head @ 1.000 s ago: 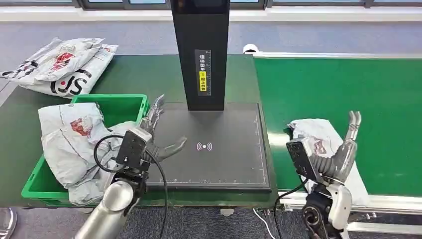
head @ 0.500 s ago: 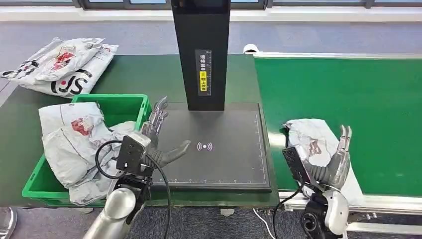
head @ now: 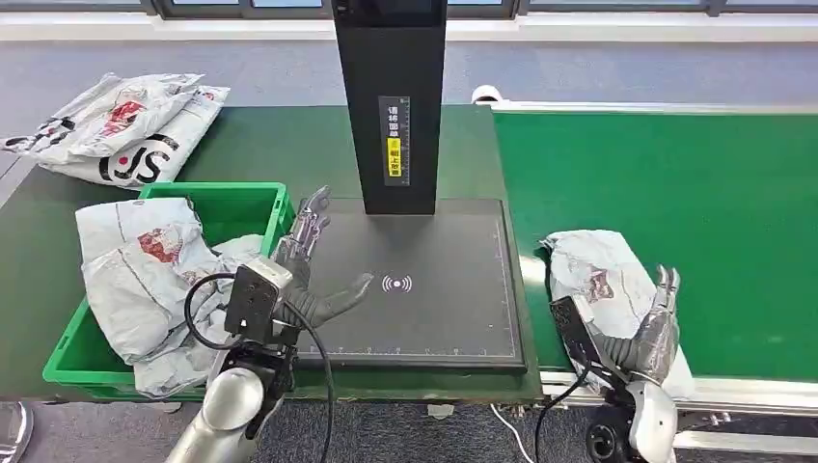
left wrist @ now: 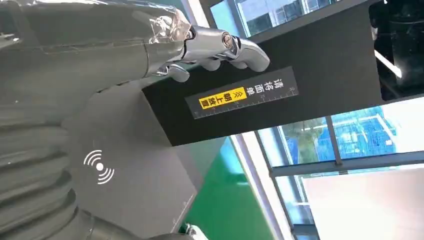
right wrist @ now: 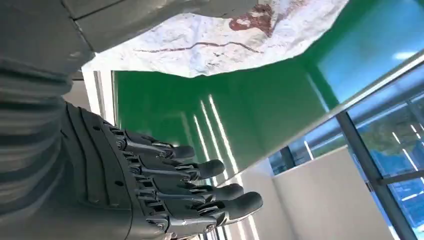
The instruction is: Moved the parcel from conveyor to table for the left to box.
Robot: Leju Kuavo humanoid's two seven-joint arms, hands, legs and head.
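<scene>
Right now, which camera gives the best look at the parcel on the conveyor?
The head view: the whole parcel lies flat on the green conveyor, with the right hand at its near edge. The right wrist view shows just a crumpled part of it. The left wrist view faces the black scanner post.

Contactless-wave sign on black pad point(head: 395, 284)

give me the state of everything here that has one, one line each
parcel: lying flat on the green conveyor, not gripped
right hand: fingers spread, holding nothing, at the parcel's near edge
left hand: fingers spread, holding nothing, over the black scan pad
green box: heaped with grey parcels spilling over its rim
spare parcels: stacked on the table's far left corner
</scene>
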